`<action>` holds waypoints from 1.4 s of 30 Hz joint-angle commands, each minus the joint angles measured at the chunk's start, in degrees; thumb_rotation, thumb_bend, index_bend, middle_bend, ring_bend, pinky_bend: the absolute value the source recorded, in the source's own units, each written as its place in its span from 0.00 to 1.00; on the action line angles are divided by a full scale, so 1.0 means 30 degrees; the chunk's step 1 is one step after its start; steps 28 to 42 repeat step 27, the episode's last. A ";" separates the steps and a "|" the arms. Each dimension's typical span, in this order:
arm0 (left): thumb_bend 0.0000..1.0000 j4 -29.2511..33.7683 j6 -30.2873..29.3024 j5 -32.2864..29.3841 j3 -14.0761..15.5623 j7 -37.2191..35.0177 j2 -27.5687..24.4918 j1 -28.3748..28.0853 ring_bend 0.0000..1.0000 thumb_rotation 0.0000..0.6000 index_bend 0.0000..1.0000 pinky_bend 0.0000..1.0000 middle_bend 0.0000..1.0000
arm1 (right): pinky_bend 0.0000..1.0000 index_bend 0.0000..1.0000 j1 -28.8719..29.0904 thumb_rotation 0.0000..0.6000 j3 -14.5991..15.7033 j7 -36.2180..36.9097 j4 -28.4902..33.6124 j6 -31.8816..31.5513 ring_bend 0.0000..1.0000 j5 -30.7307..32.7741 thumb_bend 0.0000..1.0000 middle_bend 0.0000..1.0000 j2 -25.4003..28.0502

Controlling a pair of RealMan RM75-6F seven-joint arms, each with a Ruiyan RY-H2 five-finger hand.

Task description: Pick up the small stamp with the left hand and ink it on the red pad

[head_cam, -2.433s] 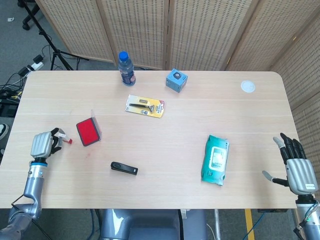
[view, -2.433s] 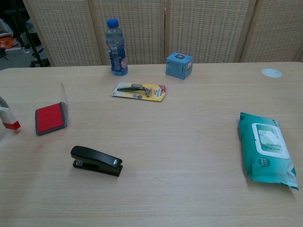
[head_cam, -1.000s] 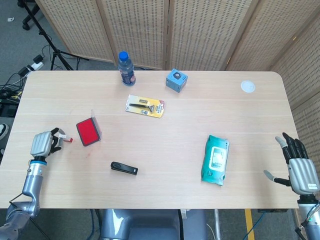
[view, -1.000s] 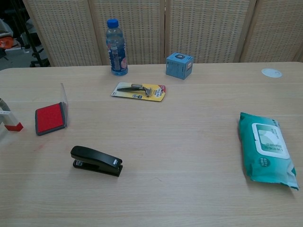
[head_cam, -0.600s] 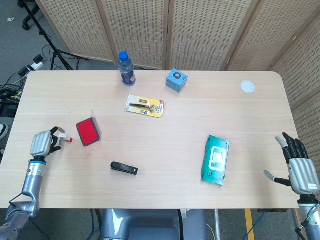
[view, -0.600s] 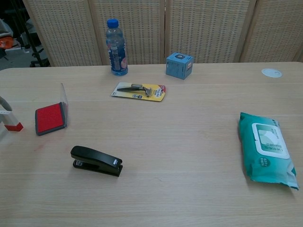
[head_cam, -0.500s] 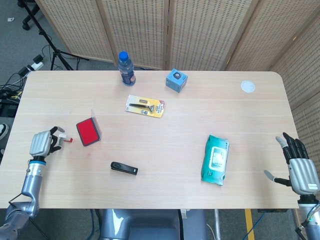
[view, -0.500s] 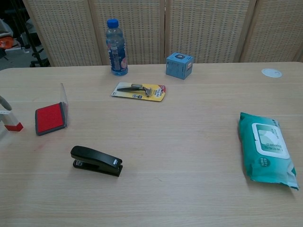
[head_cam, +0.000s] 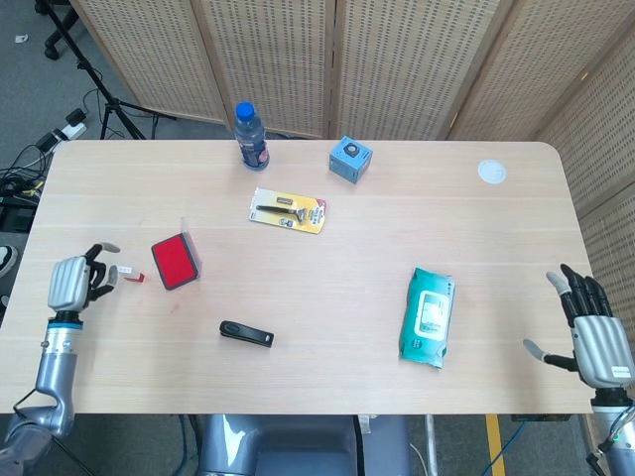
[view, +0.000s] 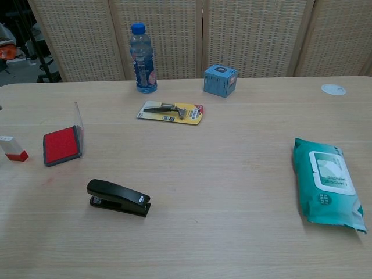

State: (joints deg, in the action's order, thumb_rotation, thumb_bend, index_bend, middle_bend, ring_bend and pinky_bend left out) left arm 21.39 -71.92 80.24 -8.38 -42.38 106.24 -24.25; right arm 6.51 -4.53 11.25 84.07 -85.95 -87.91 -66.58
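Note:
The small stamp [head_cam: 124,273], white with a red base, stands on the table just left of the red ink pad [head_cam: 176,262], whose clear lid is raised. In the chest view the stamp [view: 13,148] stands alone beside the pad [view: 60,145], with no hand on it. My left hand [head_cam: 71,282] is at the table's left edge, a little left of the stamp, fingers apart and holding nothing. My right hand [head_cam: 593,333] hovers at the front right corner with its fingers spread and empty. Neither hand shows in the chest view.
A black stapler [head_cam: 246,334] lies in front of the pad. A blue-capped bottle [head_cam: 251,136], a blue cube [head_cam: 350,158] and a packaged razor [head_cam: 288,210] sit toward the back. A teal wipes pack [head_cam: 429,315] lies right of centre, a white disc [head_cam: 491,172] at the back right.
My left hand has let go of the stamp and drawn back to the left. The stamp now stands free on the table beside the pad. The right hand has barely moved.

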 commanded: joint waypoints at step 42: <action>0.16 2.2321 -0.2890 -0.0589 0.1437 1.1852 -1.3476 0.3519 0.00 1.00 0.00 0.00 0.00 | 0.00 0.00 -0.0500 1.00 -0.0531 -0.2313 -0.0371 -0.1612 0.00 0.0101 0.00 0.00 -0.0812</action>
